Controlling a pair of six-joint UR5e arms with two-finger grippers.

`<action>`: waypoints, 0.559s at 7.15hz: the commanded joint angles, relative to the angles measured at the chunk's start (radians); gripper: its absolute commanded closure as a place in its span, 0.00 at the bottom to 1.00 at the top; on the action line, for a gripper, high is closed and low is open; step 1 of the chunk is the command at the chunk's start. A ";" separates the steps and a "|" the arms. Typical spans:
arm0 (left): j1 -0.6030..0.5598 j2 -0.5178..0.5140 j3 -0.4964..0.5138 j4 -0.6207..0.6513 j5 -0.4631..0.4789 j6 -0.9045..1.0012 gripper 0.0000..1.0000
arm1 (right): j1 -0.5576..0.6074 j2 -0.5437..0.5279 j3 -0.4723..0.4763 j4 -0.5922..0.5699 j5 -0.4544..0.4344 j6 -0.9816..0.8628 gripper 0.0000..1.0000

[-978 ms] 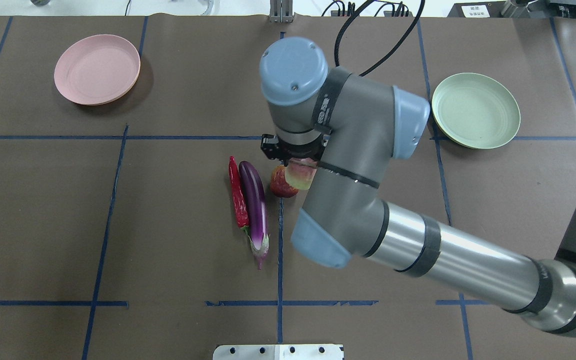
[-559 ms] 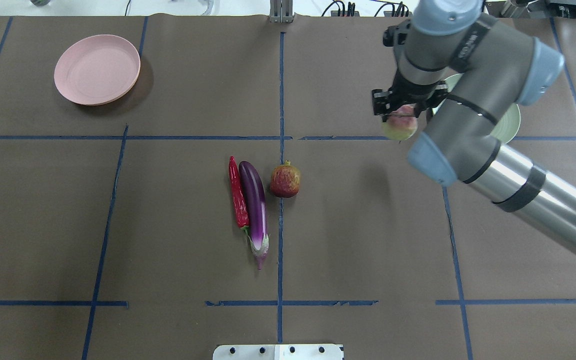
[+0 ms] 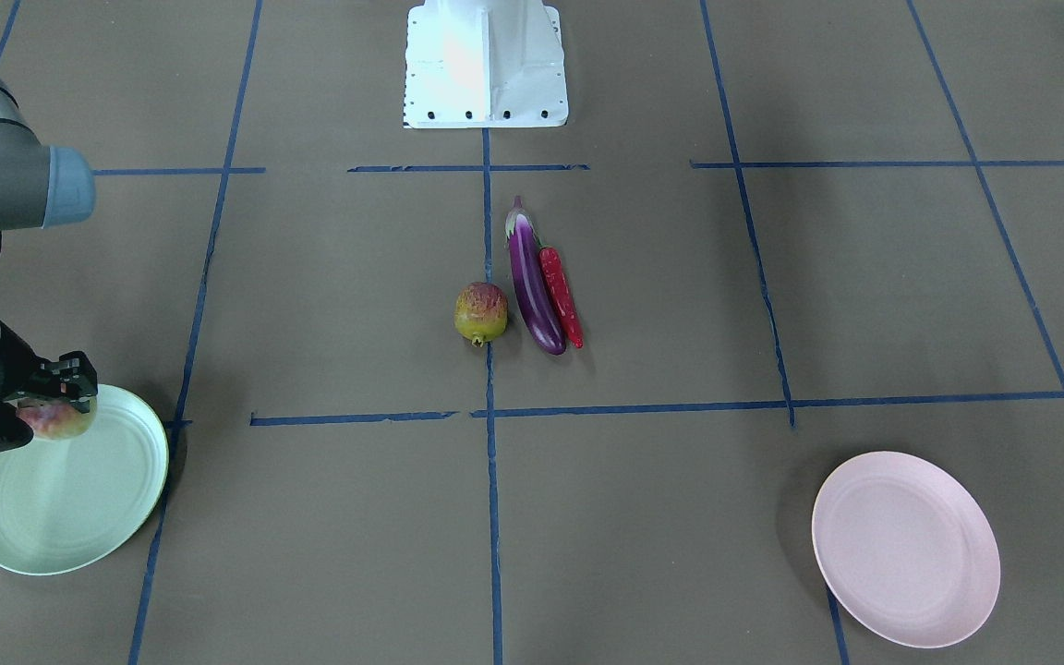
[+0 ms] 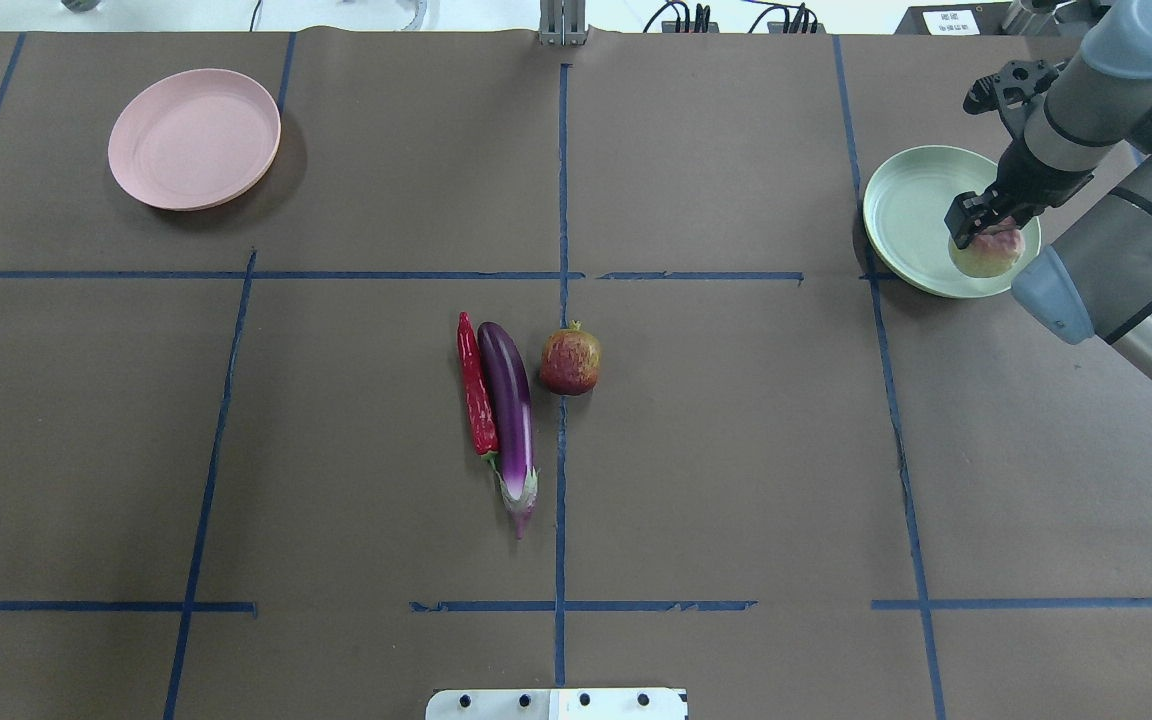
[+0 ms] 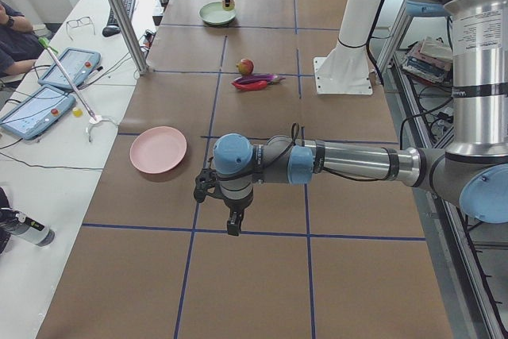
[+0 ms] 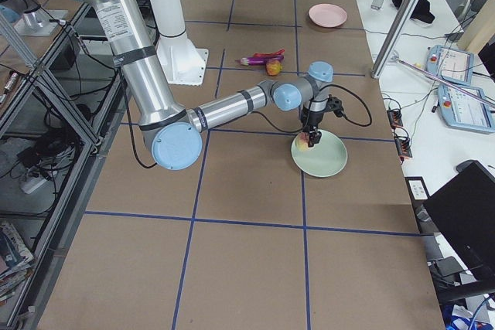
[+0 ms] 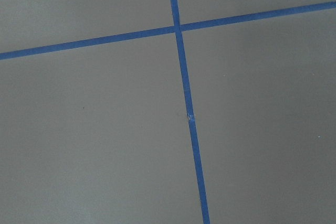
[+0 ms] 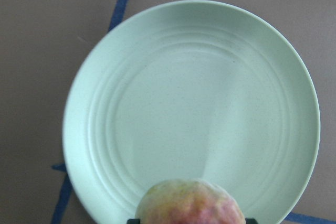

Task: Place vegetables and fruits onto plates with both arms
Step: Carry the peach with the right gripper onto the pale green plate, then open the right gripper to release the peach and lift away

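My right gripper (image 4: 981, 232) is shut on the pale pink-cream peach (image 4: 986, 252) and holds it just above the near-right part of the mint green plate (image 4: 911, 210). The right wrist view shows the peach (image 8: 190, 203) at the bottom edge over the plate (image 8: 194, 103). The purple eggplant (image 4: 509, 410), the red chili (image 4: 476, 385) and the pomegranate (image 4: 570, 362) lie together at the table's centre. The pink plate (image 4: 194, 138) sits bare at the far left. My left gripper (image 5: 232, 224) hangs low over bare table near the pink plate (image 5: 159, 149); whether it is open or shut I cannot tell.
The white base block (image 4: 556, 703) stands at the near edge of the table. Blue tape lines (image 7: 184, 93) cross the brown surface. Tablets (image 5: 32, 109) and a seated person are on the side bench beyond the table's far edge.
The right arm has carried the peach from beside the pomegranate at the centre, to the right and over the green plate. The other produce has not moved.
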 commanded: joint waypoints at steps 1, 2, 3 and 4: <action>0.000 0.000 0.001 -0.002 0.000 0.000 0.00 | 0.002 -0.007 -0.042 0.060 0.004 -0.006 0.00; 0.002 0.000 0.001 -0.002 0.000 0.000 0.00 | 0.002 0.007 -0.032 0.060 0.007 -0.005 0.00; 0.003 0.000 0.001 -0.002 0.000 0.000 0.00 | 0.002 0.045 -0.020 0.051 0.028 0.036 0.00; 0.003 0.000 -0.001 -0.002 0.000 0.000 0.00 | -0.017 0.091 0.027 0.041 0.039 0.193 0.00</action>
